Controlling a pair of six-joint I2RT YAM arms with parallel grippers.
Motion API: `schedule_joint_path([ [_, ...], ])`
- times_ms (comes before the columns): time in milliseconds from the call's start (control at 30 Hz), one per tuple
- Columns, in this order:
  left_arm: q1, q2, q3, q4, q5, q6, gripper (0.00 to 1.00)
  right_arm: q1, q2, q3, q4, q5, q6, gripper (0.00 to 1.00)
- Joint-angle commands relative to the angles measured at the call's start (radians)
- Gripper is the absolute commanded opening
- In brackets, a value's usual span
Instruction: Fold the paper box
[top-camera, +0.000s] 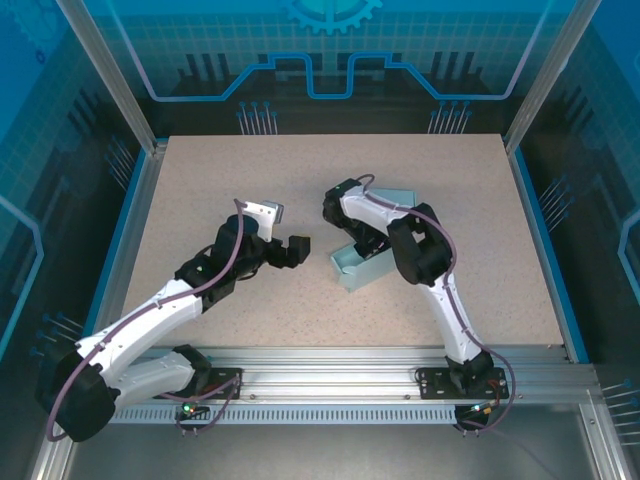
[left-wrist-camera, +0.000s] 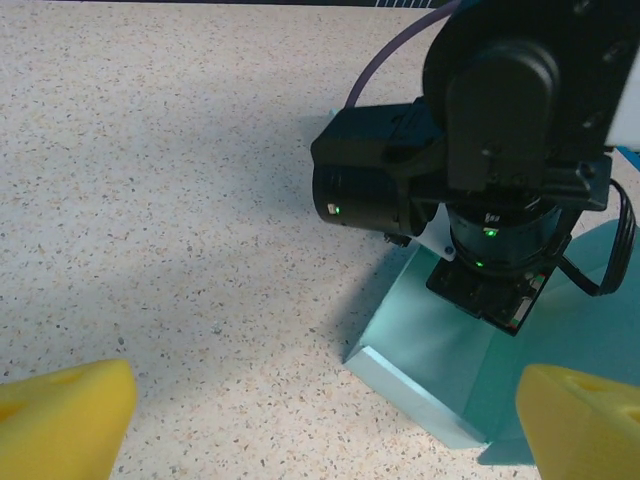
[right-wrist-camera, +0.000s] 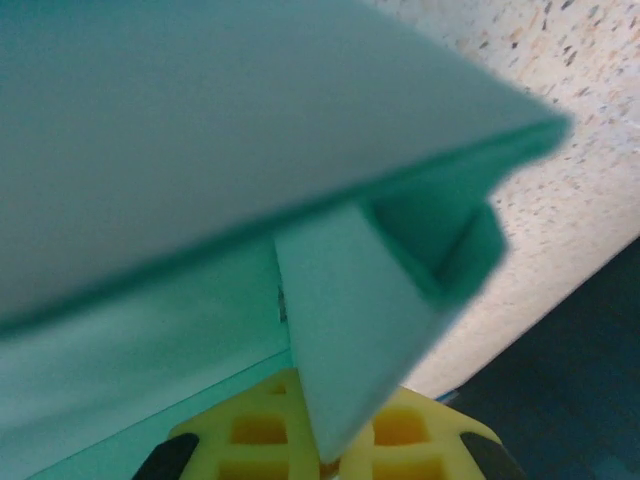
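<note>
On the speckled beige tabletop (top-camera: 200, 190), a little right of the middle: a pale teal paper box (top-camera: 352, 270), only partly folded, with one low wall already standing along its near left edge. Resting on the surface, under the bent black wrist of the right arm.

Right gripper (right-wrist-camera: 322, 445) lowered onto the box from above and closed on it. From the right wrist camera, a narrow teal flap pinched between the two yellow fingers (right-wrist-camera: 420, 435), rising from them toward a larger teal panel overhead. A folded corner visible at the meeting of flap and panel. Speckled table behind, at the upper right.

Left gripper (top-camera: 297, 250) just to the left of the box, near but apart from it, touching nothing. Jaws spread wide and empty: from the left wrist camera, one yellow fingertip (left-wrist-camera: 62, 415) at the lower left corner and the other at the lower right, with bare table between them. Pointed toward the raised wall of the box and toward the right arm's wrist, with small green lights on it, above the teal sheet.

Around the table, blue translucent panels (top-camera: 60, 150), and along the near edge a silver aluminium frame (top-camera: 350, 365) with both arm bases bolted to it
</note>
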Motion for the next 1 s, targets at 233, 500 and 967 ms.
schedule_joint_path([
  [233, 0.029, 0.015, 0.01, 0.006, 0.0, 0.0, 0.99, 0.028, 0.022, -0.015, 0.158, 0.001, -0.021, 0.44],
  [500, 0.058, 0.037, 0.004, -0.001, 0.008, -0.016, 0.99, 0.038, -0.173, -0.015, 0.167, -0.072, -0.043, 0.68],
  [967, 0.085, 0.326, 0.054, 0.016, -0.076, 0.012, 0.84, 0.132, -0.562, 0.022, 0.123, -0.035, 0.042, 0.97],
])
